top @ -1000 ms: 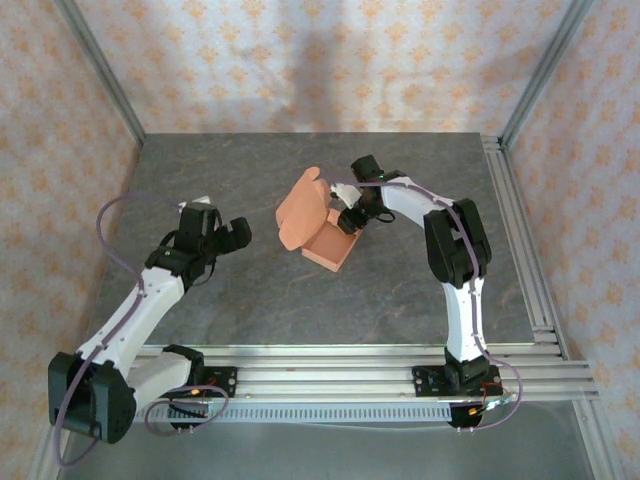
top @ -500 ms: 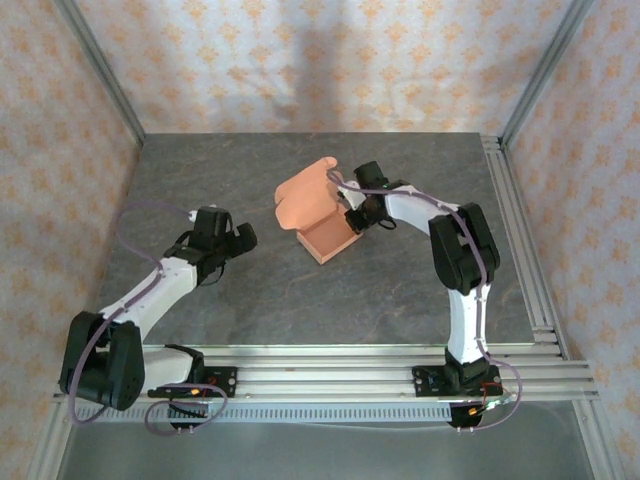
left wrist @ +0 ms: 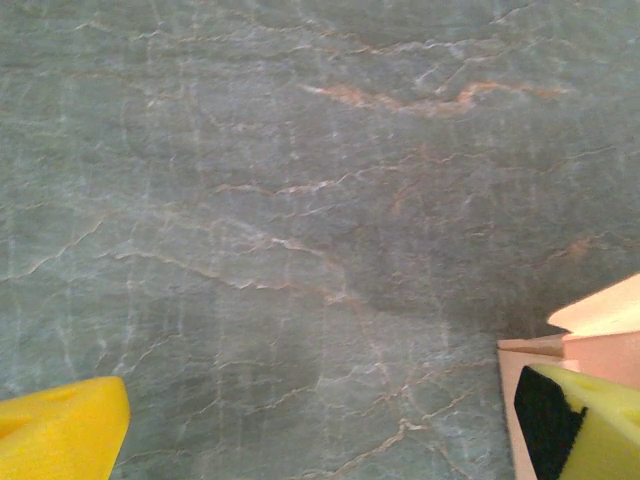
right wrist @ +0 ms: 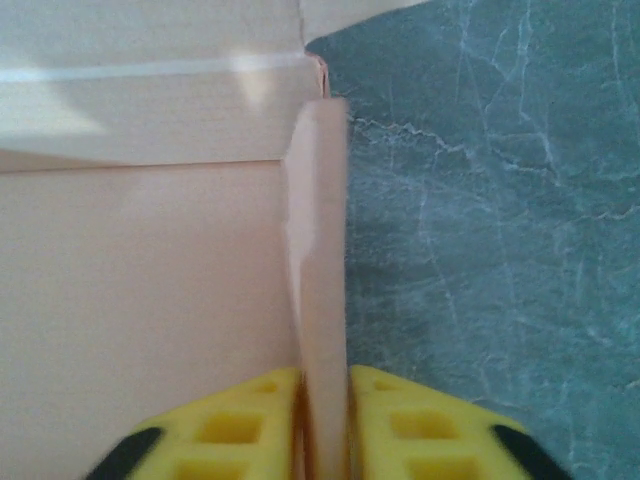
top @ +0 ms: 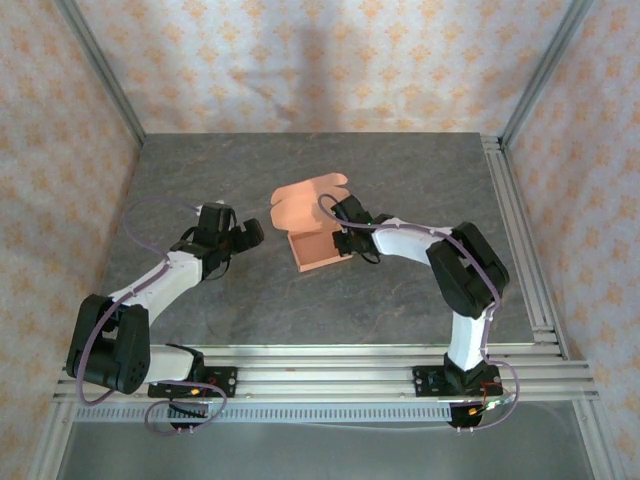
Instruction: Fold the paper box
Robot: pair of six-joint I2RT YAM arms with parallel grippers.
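Since a second earlier the paper box (top: pixel 320 250) had swung round near the middle of the table (top: pixel 400 300), and the left fingers (left wrist: pixel 60 435) had neared it, spread wide, empty. Right fingers (right wrist: pixel 400 420) pinched its side wall. Tray looked formed; lid flap (top: pixel 305 198) stood unfolded.
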